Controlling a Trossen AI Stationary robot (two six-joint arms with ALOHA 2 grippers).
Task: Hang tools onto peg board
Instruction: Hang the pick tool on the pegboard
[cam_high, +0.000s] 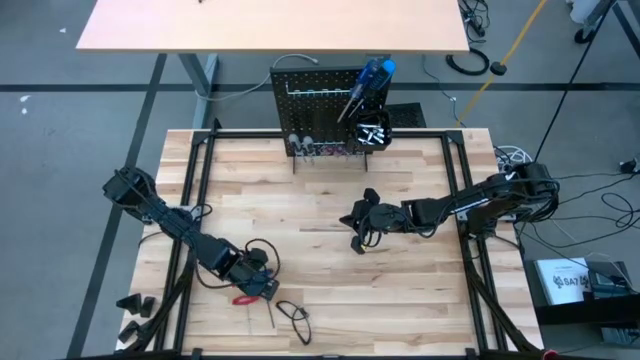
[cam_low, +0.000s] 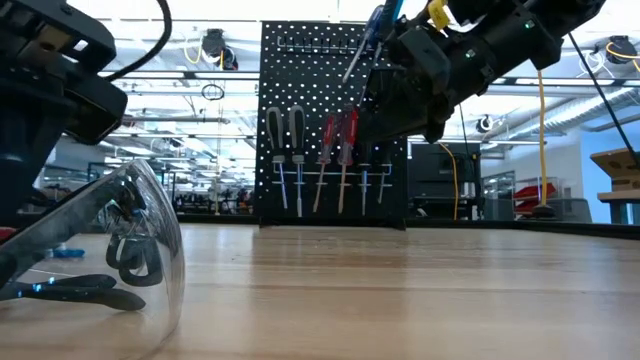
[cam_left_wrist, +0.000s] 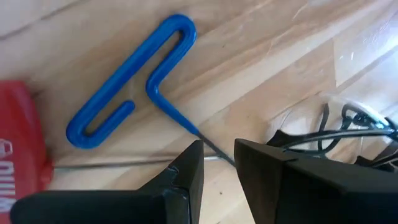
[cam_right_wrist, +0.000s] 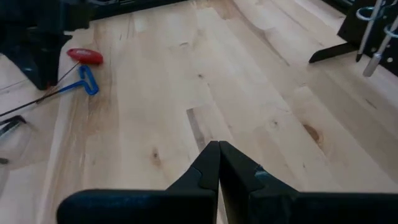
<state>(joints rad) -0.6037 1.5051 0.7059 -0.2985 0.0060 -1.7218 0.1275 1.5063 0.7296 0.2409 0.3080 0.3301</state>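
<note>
Blue T-handle hex key (cam_left_wrist: 127, 81) flat on the tabletop (cam_high: 330, 290) near its front left corner, just beside a red-handled tool (cam_left_wrist: 18, 149). Left gripper (cam_left_wrist: 217, 163) low over the thin steel shaft, fingers narrowly parted on either side of it, contact impossible to confirm. Likely light, stiff, slippery along the bare rod; better taken at the coated blue loop. Right gripper (cam_right_wrist: 217, 163) mid-table, fingers pressed together, empty. Peg board (cam_high: 320, 100) upright at the back edge, screwdrivers (cam_low: 320, 160) already hung.
</note>
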